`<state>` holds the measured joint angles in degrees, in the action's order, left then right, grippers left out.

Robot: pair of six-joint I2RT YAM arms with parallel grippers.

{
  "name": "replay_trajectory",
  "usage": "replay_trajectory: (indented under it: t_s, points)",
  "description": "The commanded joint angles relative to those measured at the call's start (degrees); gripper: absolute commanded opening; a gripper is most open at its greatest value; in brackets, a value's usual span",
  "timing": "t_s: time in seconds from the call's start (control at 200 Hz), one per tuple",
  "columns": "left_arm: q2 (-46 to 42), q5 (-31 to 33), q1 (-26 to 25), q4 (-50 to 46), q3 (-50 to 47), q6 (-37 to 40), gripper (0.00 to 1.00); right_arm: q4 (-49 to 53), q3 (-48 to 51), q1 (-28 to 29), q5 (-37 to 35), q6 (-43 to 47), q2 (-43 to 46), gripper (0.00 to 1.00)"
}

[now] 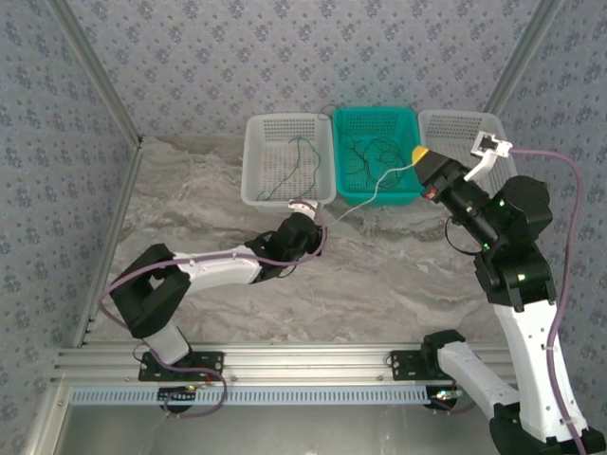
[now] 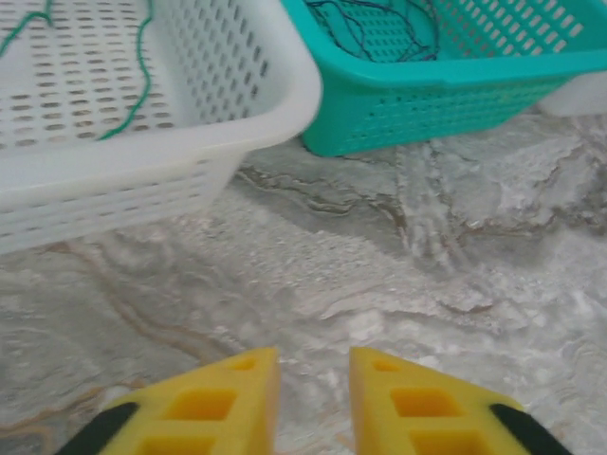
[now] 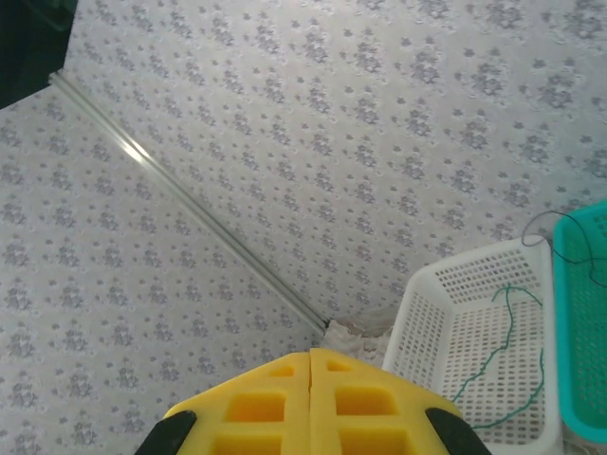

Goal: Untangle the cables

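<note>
Grey-veined marble tabletop (image 1: 218,284) boxed in by floral-wallpaper walls (image 1: 190,57) with aluminium posts (image 1: 95,71). Three baskets sit in a row at 12 o'clock: the left white basket (image 1: 254,166) holds a green cable (image 1: 302,156), the teal basket (image 1: 339,152) a dark tangle (image 1: 365,156), and the right white basket (image 1: 446,128) is at 1 o'clock. Left gripper (image 2: 314,355) near centre is low over the marble, fingers slightly apart and holding nothing; right gripper (image 3: 310,358) at 2 o'clock is closed, apparently pinching the whitish cable (image 1: 353,208), which slants down to just right of centre, by the left gripper.

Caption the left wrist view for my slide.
Open left gripper above table, facing white basket and teal basket, both holding cables.
</note>
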<state>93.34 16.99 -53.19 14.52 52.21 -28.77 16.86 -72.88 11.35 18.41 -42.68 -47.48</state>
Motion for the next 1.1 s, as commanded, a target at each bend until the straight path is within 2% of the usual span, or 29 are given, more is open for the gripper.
replay_trajectory:
  t_s: [0.0,0.08,0.21,0.27,0.33,0.39,0.445,0.565,0.61,0.64,0.69,0.725,0.775,0.82,0.979,1.094]
  points:
    - [-5.0,1.1,0.9,-2.2,0.7,-0.7,0.11,4.5,2.5,-2.5,-1.5,-1.9,0.4,0.00]
    - [-8.1,-1.2,1.4,-2.8,0.6,0.7,0.02,8.1,6.8,-3.8,-5.8,-2.2,1.3,0.00]
    - [-12.8,-4.1,1.5,-4.6,2.7,4.2,0.00,15.7,18.5,-5.1,-16.0,-8.1,2.1,0.00]
    - [-13.6,-5.2,1.6,-6.5,4.6,5.8,0.00,15.3,28.6,-5.9,-15.5,-14.7,2.5,0.00]
    - [-14.0,-6.6,1.5,-7.8,6.2,7.1,0.00,6.4,39.8,-5.9,-9.8,-19.5,3.2,0.00]
    - [-13.9,-7.8,1.5,-8.6,7.4,8.2,0.00,-1.7,48.4,-5.8,-6.6,-23.1,3.9,0.22]
    - [-13.8,-9.0,1.5,-9.2,8.3,9.2,0.00,-2.6,50.8,-5.5,-6.8,-22.9,5.1,0.34]
    - [-13.8,-11.7,1.5,-10.1,10.0,11.5,0.00,3.5,45.2,-4.5,-10.4,-11.9,10.2,0.60]
    - [-13.9,-12.0,1.5,-10.9,10.6,12.0,0.00,3.6,42.2,-3.8,-10.7,-7.1,12.2,0.64]
    - [-13.9,-11.9,1.5,-11.5,11.1,12.3,0.00,2.2,40.8,-3.3,-9.9,-4.0,13.3,0.70]
    - [-14.0,-11.8,1.5,-12.6,11.7,12.7,0.00,-2.8,39.8,-2.2,-5.2,0.9,14.6,0.72]
    - [-14.2,-11.9,1.5,-13.0,12.1,13.0,0.00,-7.0,39.6,-1.2,-1.1,3.8,14.7,0.77]
    - [-14.5,-12.5,1.5,-13.4,12.6,13.5,0.00,-12.8,39.5,1.1,5.6,6.1,14.2,0.78]
    - [-14.8,-12.9,1.4,-14.1,13.0,13.9,0.00,-15.3,38.4,4.5,8.7,12.6,13.1,0.78]
    - [-15.5,-13.3,0.8,-16.0,14.2,15.2,0.00,-19.7,36.7,20.2,4.8,36.3,9.0,0.79]
    - [-15.8,-14.1,0.4,-17.1,14.7,15.7,0.00,-26.1,37.9,25.9,2.3,47.2,6.0,0.76]
